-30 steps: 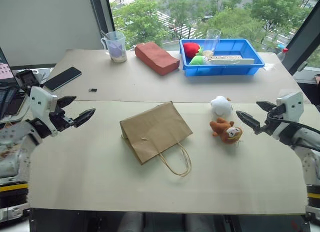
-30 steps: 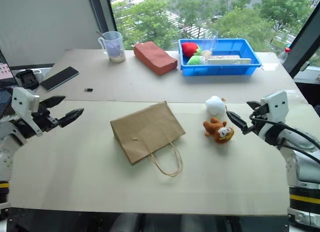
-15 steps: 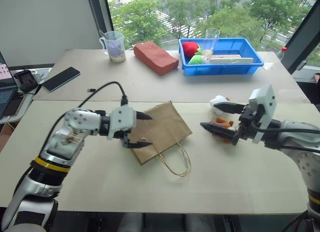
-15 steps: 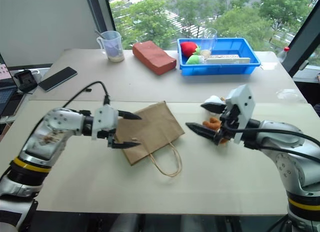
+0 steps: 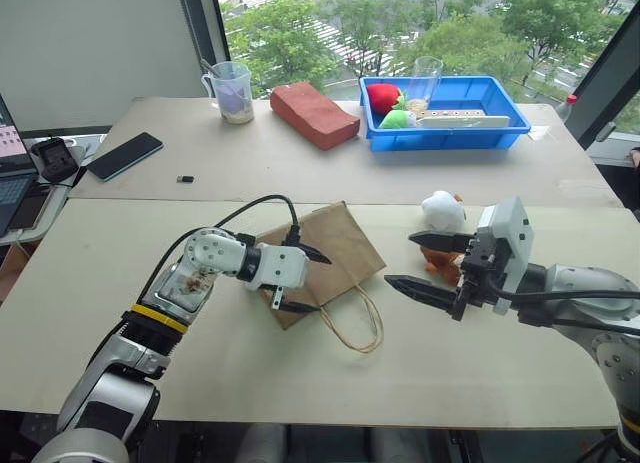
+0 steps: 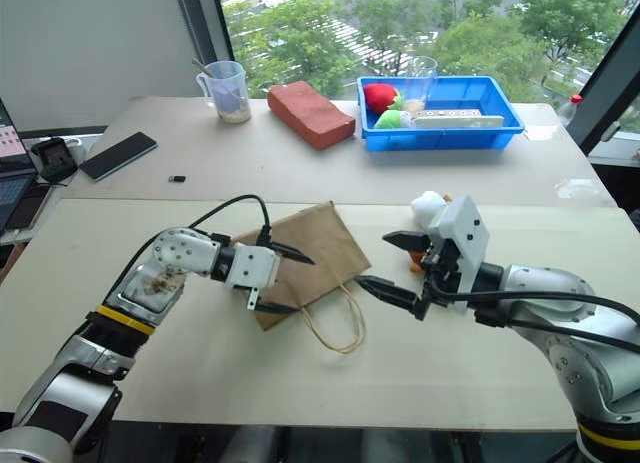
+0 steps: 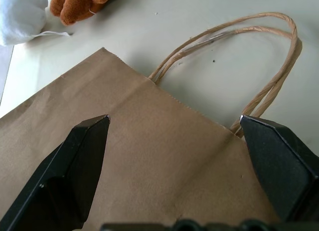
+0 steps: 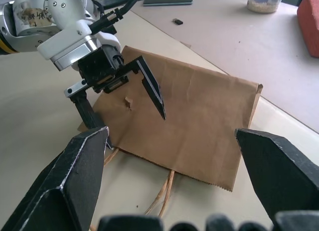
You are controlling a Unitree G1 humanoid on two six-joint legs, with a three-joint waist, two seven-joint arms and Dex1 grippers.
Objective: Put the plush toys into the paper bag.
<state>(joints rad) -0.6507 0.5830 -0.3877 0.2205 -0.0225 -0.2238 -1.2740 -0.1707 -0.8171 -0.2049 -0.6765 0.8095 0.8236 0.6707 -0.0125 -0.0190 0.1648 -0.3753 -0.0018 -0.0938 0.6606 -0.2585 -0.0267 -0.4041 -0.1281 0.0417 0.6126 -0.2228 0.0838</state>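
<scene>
Left pincer [image 5: 300,280] now over paper bag [image 5: 345,245]

The brown-orange plush monkey [image 5: 447,263] lies mostly hidden behind the right end effector [image 5: 418,262]. In the left wrist view, the picture's edge cuts off the fluffy white plush toy [image 7: 20,16] and the flat brown kraft paper bag [image 7: 149,161].

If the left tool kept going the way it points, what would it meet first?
Most likely the paper bag: the open left tool hangs just above its flat brown face, fingers straddling the handle end. Past the bag lie its cord handles; depth is hard to judge.
</scene>
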